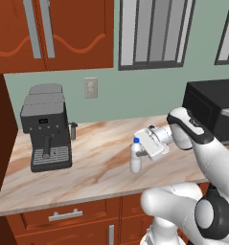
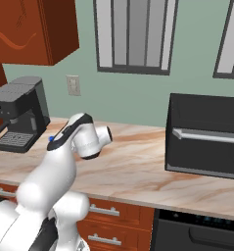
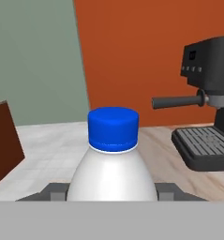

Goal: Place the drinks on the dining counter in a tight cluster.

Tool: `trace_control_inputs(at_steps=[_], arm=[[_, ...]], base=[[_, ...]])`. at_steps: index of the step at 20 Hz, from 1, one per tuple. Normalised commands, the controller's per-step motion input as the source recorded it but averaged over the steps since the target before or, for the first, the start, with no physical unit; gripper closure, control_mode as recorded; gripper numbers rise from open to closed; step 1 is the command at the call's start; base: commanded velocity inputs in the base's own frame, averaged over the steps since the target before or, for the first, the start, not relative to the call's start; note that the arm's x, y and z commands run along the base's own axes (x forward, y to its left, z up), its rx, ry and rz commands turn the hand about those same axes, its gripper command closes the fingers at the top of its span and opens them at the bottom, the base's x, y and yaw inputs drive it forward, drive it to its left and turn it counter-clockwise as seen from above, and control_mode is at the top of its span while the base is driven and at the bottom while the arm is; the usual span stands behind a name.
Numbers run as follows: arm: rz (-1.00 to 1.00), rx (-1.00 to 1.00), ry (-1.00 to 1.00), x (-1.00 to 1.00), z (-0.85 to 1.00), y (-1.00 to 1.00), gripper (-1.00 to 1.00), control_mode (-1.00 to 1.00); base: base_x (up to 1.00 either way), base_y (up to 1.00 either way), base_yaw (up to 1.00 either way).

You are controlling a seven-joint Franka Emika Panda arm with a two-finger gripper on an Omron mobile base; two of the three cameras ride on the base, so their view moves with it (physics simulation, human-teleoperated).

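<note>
A white bottle with a blue cap (image 1: 135, 155) stands upright on the marble top with red-brown drawers (image 1: 87, 167). My gripper (image 1: 141, 153) reaches it from the right, level with its body. In the hand view the bottle (image 3: 112, 164) sits deep between the two fingertips (image 3: 56, 191), which lie against its sides. From the right base view my arm covers the bottle except for its blue cap (image 2: 51, 138). The maroon bottle, the green bottle and the dining counter are out of view.
A black espresso machine (image 1: 45, 127) stands at the left end of the counter, left of the bottle. A black toaster oven (image 2: 206, 135) sits at the right end. Red-brown wall cabinets (image 1: 51, 33) hang above, with a tall cabinet side at far left.
</note>
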Motion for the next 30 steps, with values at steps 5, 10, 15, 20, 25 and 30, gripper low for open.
trace_control_inputs(at_steps=[5,10,15,20,25,30], arm=[[0.05,0.0,0.0,-0.22,0.2,0.0,1.0,-1.0],[0.04,0.0,0.0,-0.15,0.22,-0.01,1.0,-1.0],[0.03,0.0,-0.01,-0.03,0.11,-0.01,1.0,-1.0],[0.0,0.0,-0.01,0.0,0.01,0.0,1.0,-1.0],[0.0,0.0,0.0,0.0,0.0,0.0,1.0,-1.0],[0.0,0.0,0.0,-0.07,0.0,0.0,1.0,-1.0]], base=[[0.0,0.0,0.0],[0.0,0.0,0.0],[0.0,0.0,0.0],[0.0,0.0,0.0],[0.0,0.0,0.0],[0.0,0.0,0.0]])
